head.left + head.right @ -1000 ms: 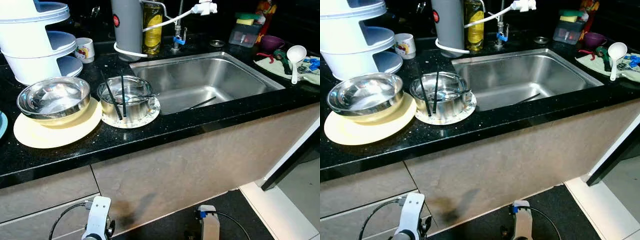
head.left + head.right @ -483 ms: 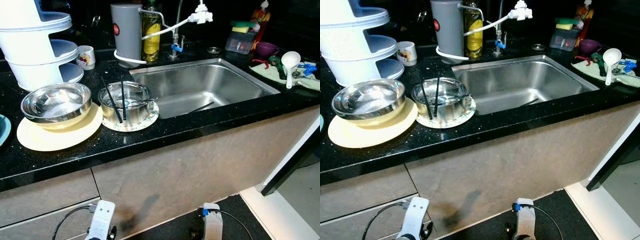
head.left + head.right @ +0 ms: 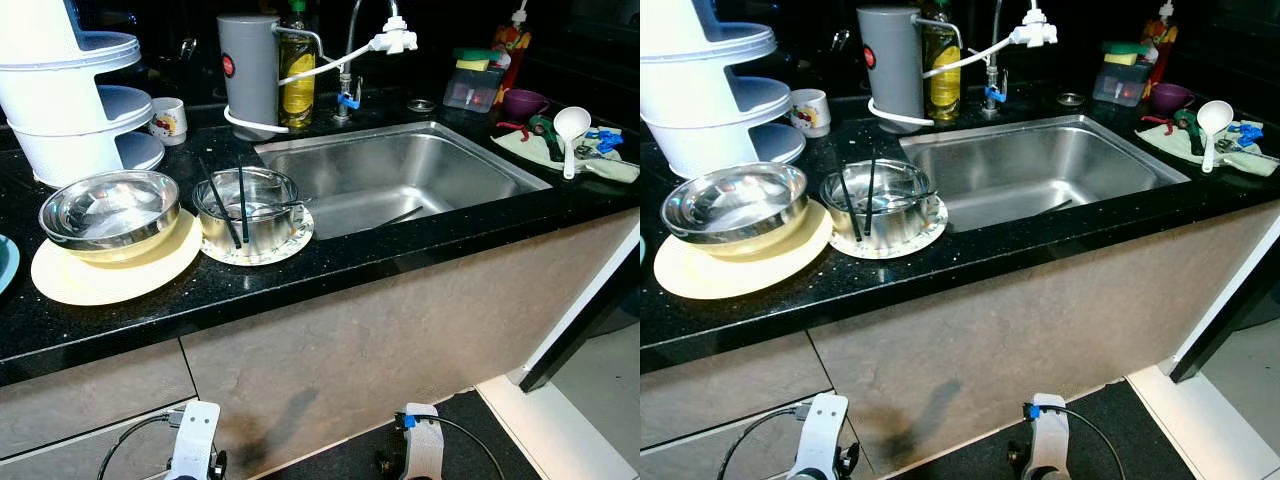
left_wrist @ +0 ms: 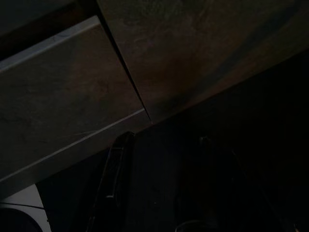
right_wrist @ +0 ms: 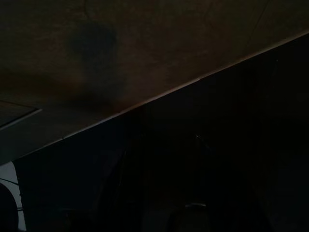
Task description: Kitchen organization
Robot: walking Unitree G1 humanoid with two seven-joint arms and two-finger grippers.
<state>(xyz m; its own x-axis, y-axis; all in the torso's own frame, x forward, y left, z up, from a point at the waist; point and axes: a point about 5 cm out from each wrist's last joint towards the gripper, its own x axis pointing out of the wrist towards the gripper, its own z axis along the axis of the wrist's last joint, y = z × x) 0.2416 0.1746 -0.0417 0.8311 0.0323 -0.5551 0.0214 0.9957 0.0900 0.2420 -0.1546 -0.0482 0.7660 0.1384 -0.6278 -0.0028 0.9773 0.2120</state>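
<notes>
In the left eye view, 2 steel bowls (image 3: 108, 210) and chopsticks (image 3: 243, 205) are seen at 9 o'clock of the sink (image 3: 400, 175); nothing is tidied yet. In the wrist views, only dark cabinet fronts are made out, so it cannot be told whether either pincer is spread or pressed together.

Table (image 3: 330, 265): it runs across in front of you, with cabinet fronts (image 3: 330, 350) below it.
Sink (image 3: 400, 175): set into the table, right of centre.
Left of the sink: you have a bowl (image 3: 248, 208) holding chopsticks (image 3: 232, 205), standing on a small plate (image 3: 290, 240).
Further left: another bowl (image 3: 108, 208) sits on a larger plate (image 3: 110, 275).
Behind those bowls: a tiered rack (image 3: 75, 95), with a mug (image 3: 168, 120) beside it.
Behind the sink: canister (image 3: 250, 65), bottle (image 3: 297, 75) and faucet (image 3: 350, 60).
Far right: a ladle (image 3: 570, 130) lies on a cloth (image 3: 560, 155).
</notes>
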